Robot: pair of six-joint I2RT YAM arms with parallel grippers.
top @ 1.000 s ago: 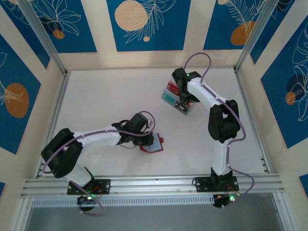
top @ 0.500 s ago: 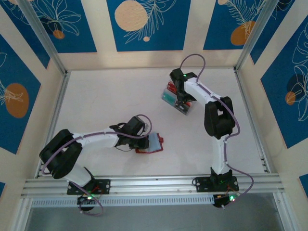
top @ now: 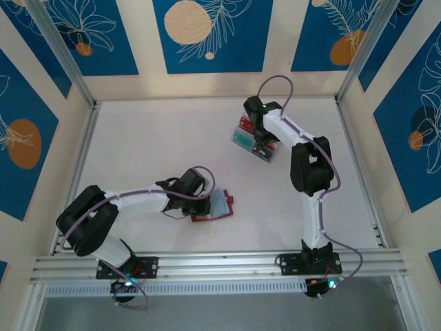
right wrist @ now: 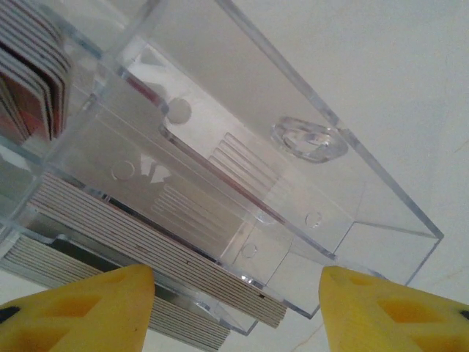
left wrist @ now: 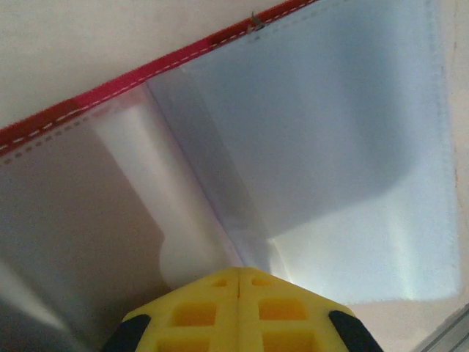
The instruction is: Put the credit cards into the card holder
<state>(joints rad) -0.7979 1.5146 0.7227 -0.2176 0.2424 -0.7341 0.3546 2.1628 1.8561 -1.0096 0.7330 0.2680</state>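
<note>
- Card holder, a small red folding wallet with pale clear pockets [top: 219, 205], lies open on the white desk [top: 151, 145], near front centre. Left hand [top: 204, 204] at its left edge; right hand [top: 260, 143] over clear plastic compartment box [top: 251, 141] of credit cards [top: 242, 137], near back, just right of centre.
- Left wrist: left hand [left wrist: 239, 272] pinched closed, nothing between its yellow fingers, tip at card holder's clear pocket [left wrist: 315, 132].
- Right wrist: right hand [right wrist: 234, 275] wide, gripping nothing; box [right wrist: 315, 183] ahead, cards stacked on edge [right wrist: 139, 238].
</note>
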